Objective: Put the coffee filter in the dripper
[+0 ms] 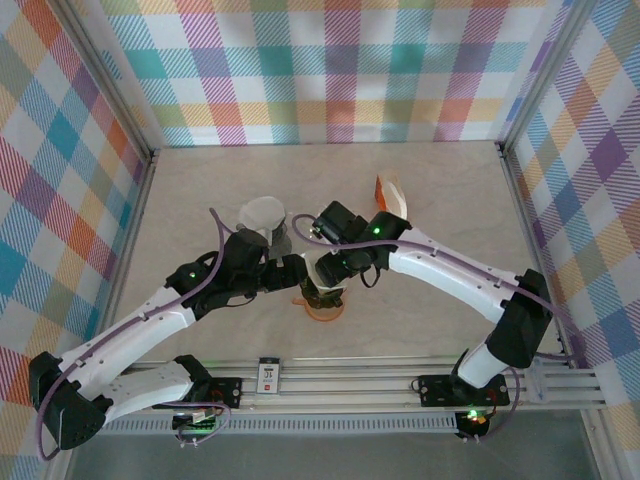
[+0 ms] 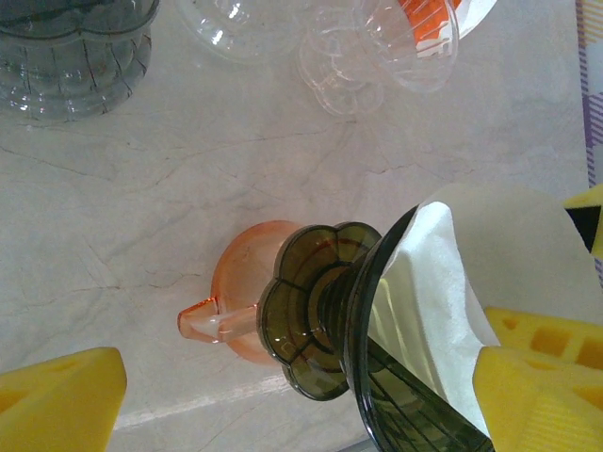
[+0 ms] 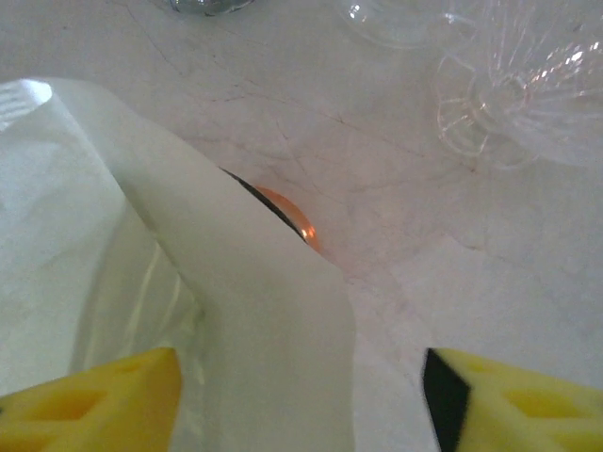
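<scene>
A smoky dark dripper with a scalloped foot sits on an orange cup that has a small handle. The white paper coffee filter lies inside its cone, with one edge standing above the rim. My left gripper is open wide around the dripper, and its right finger rests near the filter. From above, my right gripper is open over the filter, whose loose edge lies beside the left finger, ungripped. Both grippers meet over the orange cup at the table's middle.
A clear glass dripper and a grey ribbed clear vessel stand just behind the work spot. An orange-and-white packet lies at the back right. Checked walls close in the table on three sides.
</scene>
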`<act>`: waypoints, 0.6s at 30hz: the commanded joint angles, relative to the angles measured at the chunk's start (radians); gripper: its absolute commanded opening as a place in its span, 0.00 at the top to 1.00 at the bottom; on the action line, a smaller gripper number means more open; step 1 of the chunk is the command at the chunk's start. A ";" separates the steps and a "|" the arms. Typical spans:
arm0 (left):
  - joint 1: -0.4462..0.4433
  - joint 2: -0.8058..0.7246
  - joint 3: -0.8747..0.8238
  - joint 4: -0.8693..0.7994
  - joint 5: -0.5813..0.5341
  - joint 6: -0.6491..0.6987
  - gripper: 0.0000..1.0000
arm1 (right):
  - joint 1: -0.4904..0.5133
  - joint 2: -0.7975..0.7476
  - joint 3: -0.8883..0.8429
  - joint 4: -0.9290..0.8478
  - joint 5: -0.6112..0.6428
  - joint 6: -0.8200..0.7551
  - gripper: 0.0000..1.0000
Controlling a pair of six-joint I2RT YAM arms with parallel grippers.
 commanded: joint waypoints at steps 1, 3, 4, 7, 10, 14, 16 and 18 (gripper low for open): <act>0.012 -0.025 -0.003 0.005 0.012 0.010 0.05 | 0.008 0.007 0.000 -0.002 0.042 -0.003 0.22; 0.012 -0.023 -0.005 0.005 0.011 0.010 0.05 | 0.010 0.012 -0.011 0.009 0.038 0.002 0.19; 0.012 -0.023 -0.007 0.005 0.010 0.009 0.05 | 0.011 0.015 -0.018 0.015 0.037 0.004 0.18; 0.014 -0.025 -0.012 0.012 0.011 0.004 0.05 | 0.014 0.028 -0.035 0.037 0.031 0.013 0.17; 0.016 -0.024 -0.014 0.019 0.013 0.002 0.04 | 0.017 0.044 -0.049 0.056 0.031 0.022 0.15; 0.016 -0.019 -0.014 0.015 0.012 0.002 0.04 | 0.016 0.065 -0.063 0.073 0.032 0.031 0.14; 0.018 -0.019 -0.017 0.018 0.013 0.002 0.04 | 0.017 0.071 -0.073 0.085 0.030 0.032 0.14; 0.017 -0.016 -0.018 0.021 0.017 0.001 0.04 | 0.017 0.076 -0.081 0.090 0.032 0.035 0.14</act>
